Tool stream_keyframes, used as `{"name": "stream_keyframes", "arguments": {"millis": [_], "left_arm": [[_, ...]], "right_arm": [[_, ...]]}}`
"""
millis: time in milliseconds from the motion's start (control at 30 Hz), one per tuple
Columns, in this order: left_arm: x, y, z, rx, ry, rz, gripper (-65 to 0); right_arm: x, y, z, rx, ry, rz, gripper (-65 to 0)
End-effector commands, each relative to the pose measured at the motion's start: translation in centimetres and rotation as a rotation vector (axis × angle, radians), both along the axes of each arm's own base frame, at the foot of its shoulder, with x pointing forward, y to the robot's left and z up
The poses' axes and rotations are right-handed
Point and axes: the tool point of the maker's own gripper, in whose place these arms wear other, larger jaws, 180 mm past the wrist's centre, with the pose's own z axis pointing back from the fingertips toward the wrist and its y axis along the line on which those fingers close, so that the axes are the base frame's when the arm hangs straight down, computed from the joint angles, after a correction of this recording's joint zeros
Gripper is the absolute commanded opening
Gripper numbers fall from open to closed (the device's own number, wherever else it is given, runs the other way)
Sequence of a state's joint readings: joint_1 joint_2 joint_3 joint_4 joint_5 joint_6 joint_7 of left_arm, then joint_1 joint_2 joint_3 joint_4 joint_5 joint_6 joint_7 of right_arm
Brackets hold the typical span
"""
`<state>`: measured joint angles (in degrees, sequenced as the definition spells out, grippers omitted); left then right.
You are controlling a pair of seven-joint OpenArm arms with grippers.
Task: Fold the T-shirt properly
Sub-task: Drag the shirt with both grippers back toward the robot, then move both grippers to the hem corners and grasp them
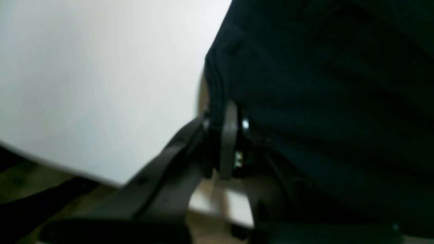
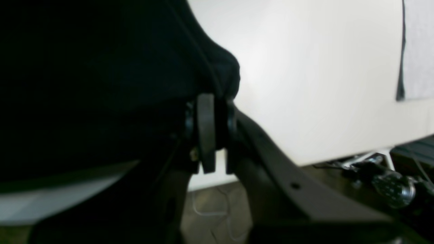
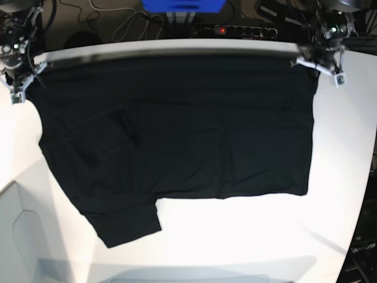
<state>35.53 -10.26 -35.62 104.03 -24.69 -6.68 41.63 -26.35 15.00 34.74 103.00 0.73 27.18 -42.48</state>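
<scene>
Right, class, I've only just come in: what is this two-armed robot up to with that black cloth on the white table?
Both arms are gripping a black T-shirt at its far corners, stretched across the white table. The left gripper is shut on one bunched corner, the right gripper on the other. One sleeve lies flat at the near side. No finished fold shows yet.

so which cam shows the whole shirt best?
Base view: the full shirt lies spread across the table, one sleeve visible. Each wrist view shows only a bunched black edge pinched in its gripper, left and right.
</scene>
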Motion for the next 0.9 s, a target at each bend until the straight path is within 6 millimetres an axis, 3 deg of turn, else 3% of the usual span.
{"name": "stream_keyframes", "arguments": {"millis": [0,200,400,467,667,767,867], "left_arm": [[0.1,0.9,0.8,0.041,-0.019,0.003,-64.9],[-0.5,1.2,0.4,0.039,0.0,0.015,-64.6],[-0.6,1.2,0.3,0.039,0.003,0.016,-63.8],[-1.3,1.3,0.2,0.041,0.02,0.018,-58.8],[-1.8,0.8,0.1,0.025,0.062,0.006,-33.2],[-0.9,0.4,1.4,0.041,0.023,-0.015,-31.9],[-0.3,0.9,3.6,0.066,-0.045,0.027,-31.8]], "right_arm": [[-0.1,-0.9,1.0,-0.042,-0.012,-0.002,-65.0],[-3.5,-0.1,-0.7,-0.014,0.068,-0.016,-65.0],[-4.1,0.6,-1.3,0.004,0.079,-0.022,-65.0],[-4.1,0.5,-1.2,0.003,0.078,-0.025,-60.5],[-4.0,0.3,-0.8,-0.009,0.073,-0.02,-36.7],[-3.1,-0.1,1.0,-0.039,0.02,-0.023,-30.3],[-1.0,0.5,3.0,-0.055,-0.059,-0.009,-29.8]]}}
